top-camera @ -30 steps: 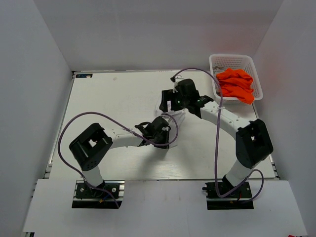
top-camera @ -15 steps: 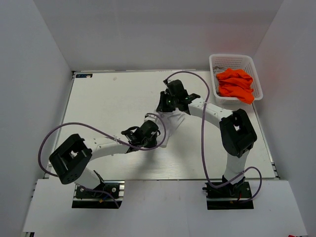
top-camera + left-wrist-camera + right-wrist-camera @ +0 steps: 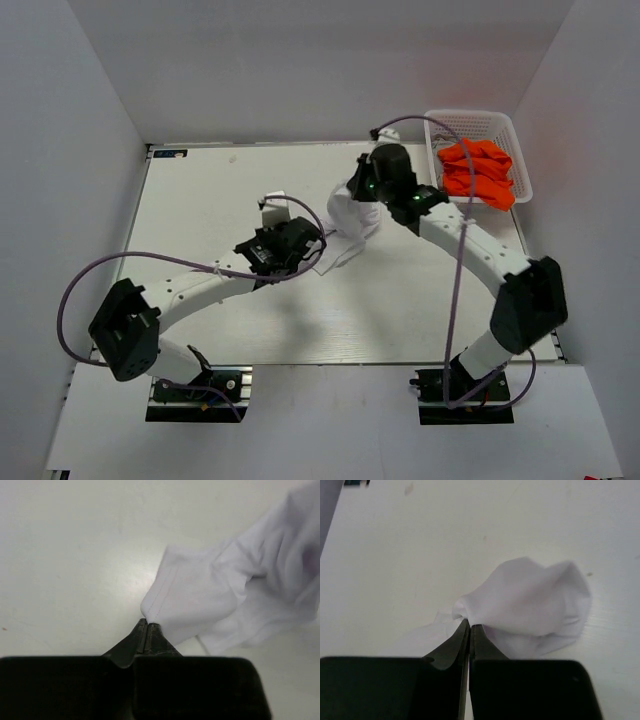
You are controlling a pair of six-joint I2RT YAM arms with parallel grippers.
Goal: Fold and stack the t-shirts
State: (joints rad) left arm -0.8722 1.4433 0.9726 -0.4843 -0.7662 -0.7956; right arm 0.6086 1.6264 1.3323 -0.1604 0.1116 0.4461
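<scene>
Now you hold the crumpled white t-shirt (image 3: 350, 222) at the middle of the table (image 3: 200, 210).
Left gripper (image 3: 148, 623) clamps a stitched hem corner, right gripper (image 3: 469, 623) a soft bunched fold; orange t-shirt (image 3: 478, 172) lies in the basket (image 3: 470, 118).

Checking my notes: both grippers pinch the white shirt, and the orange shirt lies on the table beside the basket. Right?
No. The top view shows the orange shirt lying in the basket, not beside it. The left gripper and right gripper do pinch the white shirt.
</scene>
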